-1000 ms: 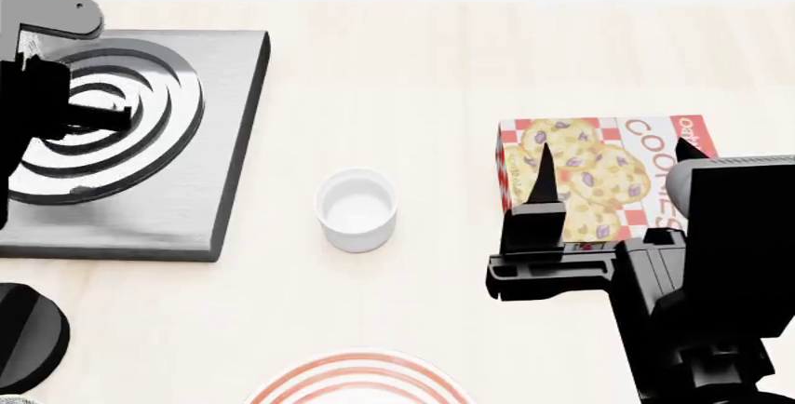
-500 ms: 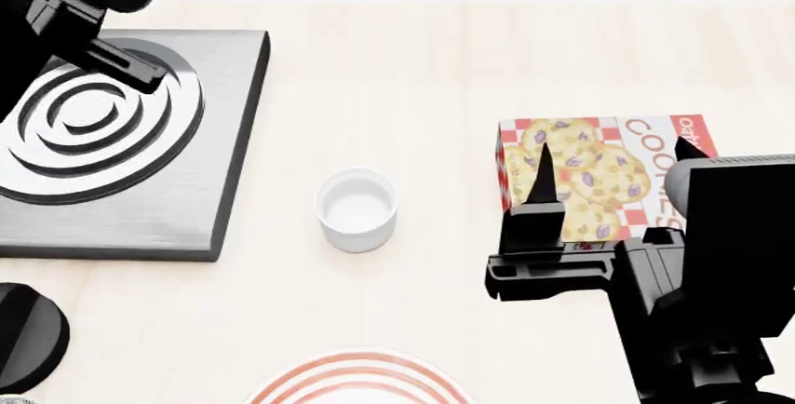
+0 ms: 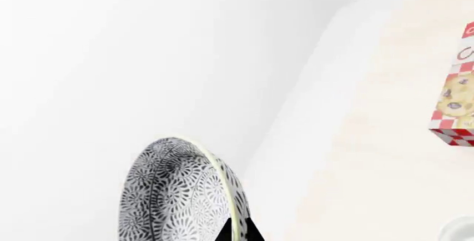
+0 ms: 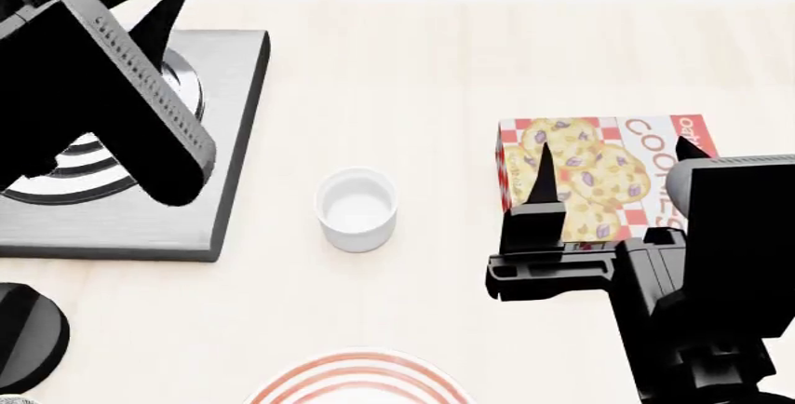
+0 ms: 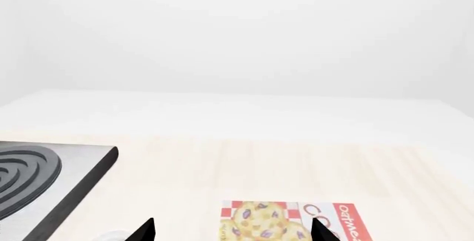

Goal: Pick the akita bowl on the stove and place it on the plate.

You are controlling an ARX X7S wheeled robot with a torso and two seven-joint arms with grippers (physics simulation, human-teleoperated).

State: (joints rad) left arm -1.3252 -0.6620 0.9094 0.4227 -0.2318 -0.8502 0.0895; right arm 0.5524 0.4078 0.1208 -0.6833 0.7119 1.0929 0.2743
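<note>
two speckled walls and a pale rim mark the akita bowl (image 3: 181, 196), tipped on edge and pinched at the rim by the left end effector (image 3: 238, 231), clenched on it. seen from the head camera at the top left corner, lifted clear above the stove (image 4: 222, 143), not touching it. judged stiff and glazed, so likely slippery and breakable; hold sits on the thin rim, one finger inside and one outside, fair for carrying but prone to swinging. plate (image 4: 360, 378) lies near the front table (image 4: 423, 69) edge, well apart from the bowl, only partly in view. right end effector (image 4: 612, 164) idles released over the cookie box (image 4: 597, 176). white cup (image 4: 357, 208) stands between stove and box.
</note>
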